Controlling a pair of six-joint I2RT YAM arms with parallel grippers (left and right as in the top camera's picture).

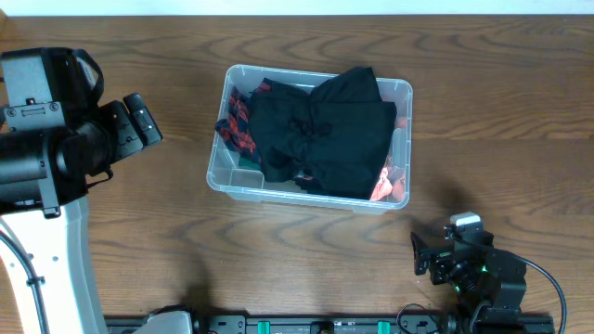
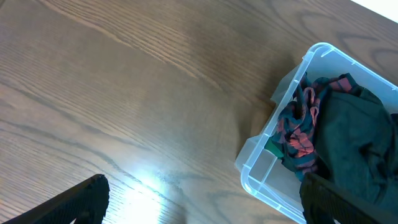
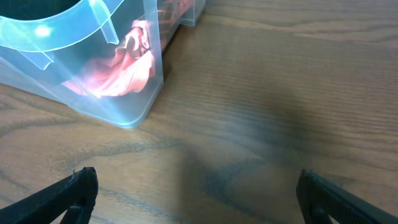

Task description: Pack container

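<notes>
The large clear plastic rectangular container (image 1: 221,174) stands between my left gripper (image 1: 141,119) and right gripper (image 1: 427,256), both spread wide and empty. Black cloth (image 1: 320,130) is heaped inside; I judge a gentle central press would settle it under the rim.

- The left black two-finger gripper (image 1: 141,121) hovers left of the clear plastic rectangular bin (image 1: 306,200), fingers spread wide.
- The right black two-finger gripper (image 1: 423,254) sits near the bin's near-right corner, fingers likewise wide apart.
</notes>
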